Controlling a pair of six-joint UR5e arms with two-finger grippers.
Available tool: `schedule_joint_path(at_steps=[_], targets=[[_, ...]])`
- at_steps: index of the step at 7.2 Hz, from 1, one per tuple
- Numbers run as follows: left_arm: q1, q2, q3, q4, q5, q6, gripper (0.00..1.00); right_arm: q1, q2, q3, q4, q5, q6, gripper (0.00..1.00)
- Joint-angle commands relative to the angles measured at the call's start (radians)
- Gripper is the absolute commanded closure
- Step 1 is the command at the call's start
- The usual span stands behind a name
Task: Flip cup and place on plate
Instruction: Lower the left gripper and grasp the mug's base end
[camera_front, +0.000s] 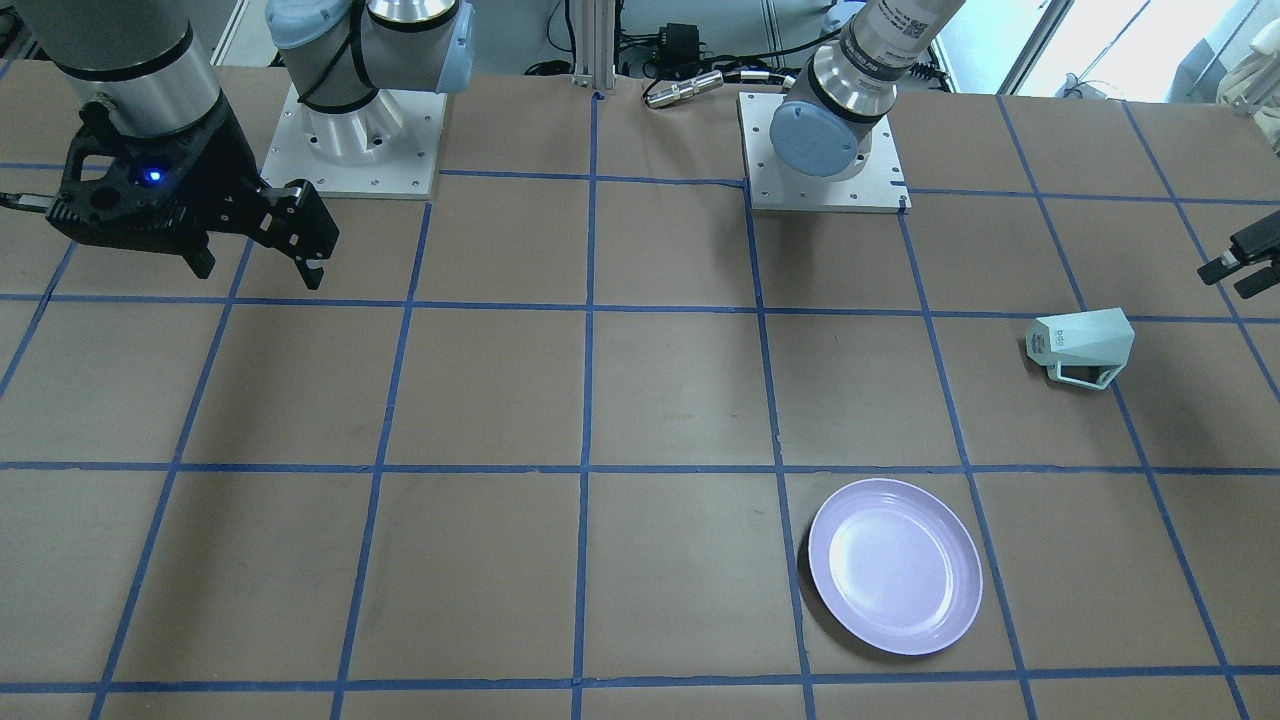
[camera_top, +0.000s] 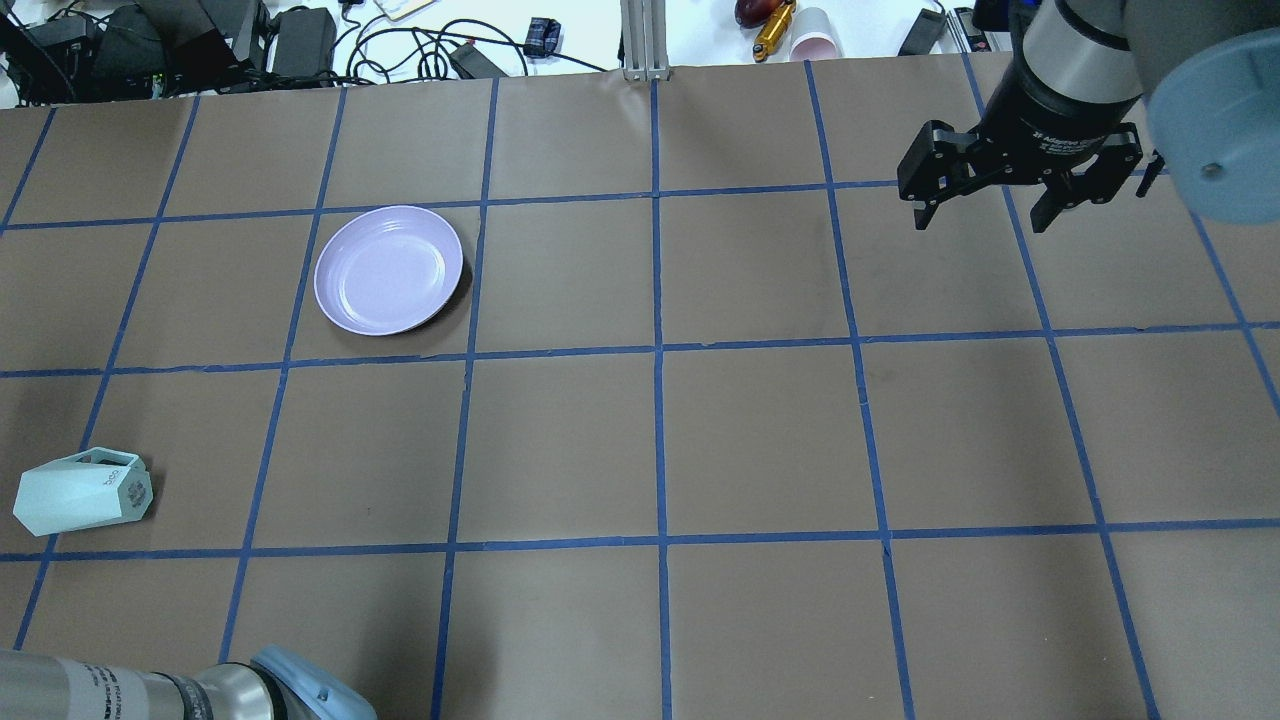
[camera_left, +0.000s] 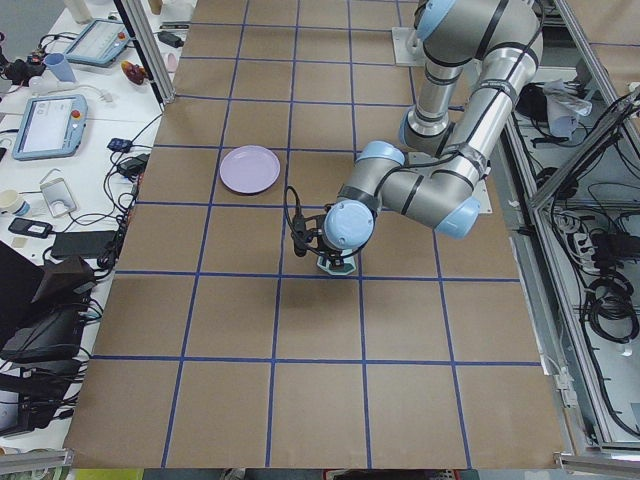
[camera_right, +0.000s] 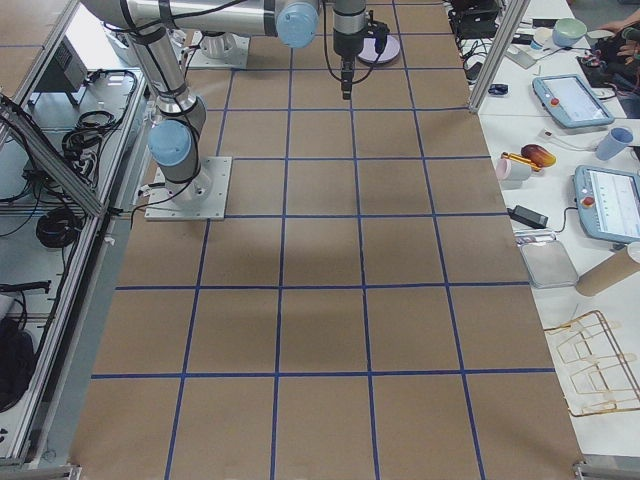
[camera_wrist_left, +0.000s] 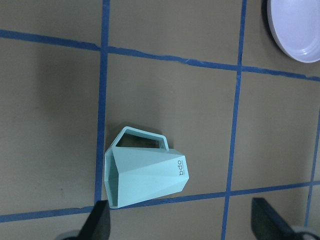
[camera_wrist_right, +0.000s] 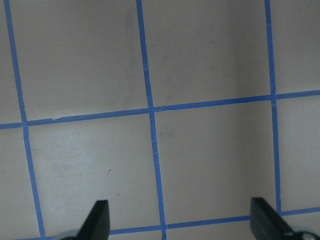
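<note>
The mint-green cup lies on its side on the brown table, its logo base showing and its handle flat against the table. It also shows in the overhead view and the left wrist view. The lavender plate sits upright and empty, about one grid square away; it also shows in the overhead view. My left gripper is open and empty, hovering above and just beside the cup, apart from it. It shows at the edge of the front view. My right gripper is open and empty, far off on the other side of the table.
The arm bases stand at the robot's edge of the table, with a silver cylinder between them. Cables, power bricks and a paper cup lie beyond the far edge. Blue tape lines grid the table.
</note>
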Motion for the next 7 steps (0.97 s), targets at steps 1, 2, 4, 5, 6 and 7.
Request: schedule_joint_path(at_steps=[1, 2, 4, 5, 6, 7], targets=[[0.040, -0.074, -0.003, -0.011, -0.032, 0.039, 0.00, 0.000, 0.000, 0.000, 0.000, 0.000, 0.000, 0.00], [0.060, -0.100, -0.003, -0.029, -0.033, 0.062, 0.00, 0.000, 0.000, 0.000, 0.000, 0.000, 0.000, 0.00], [0.084, -0.157, 0.001, -0.115, -0.088, 0.139, 0.00, 0.000, 0.000, 0.000, 0.000, 0.000, 0.000, 0.00], [0.098, -0.180, 0.001, -0.143, -0.098, 0.141, 0.00, 0.000, 0.001, 0.000, 0.000, 0.000, 0.000, 0.00], [0.106, -0.203, 0.001, -0.143, -0.096, 0.168, 0.00, 0.000, 0.000, 0.000, 0.000, 0.000, 0.000, 0.00], [0.109, -0.226, 0.004, -0.143, -0.096, 0.196, 0.00, 0.000, 0.000, 0.000, 0.000, 0.000, 0.000, 0.00]])
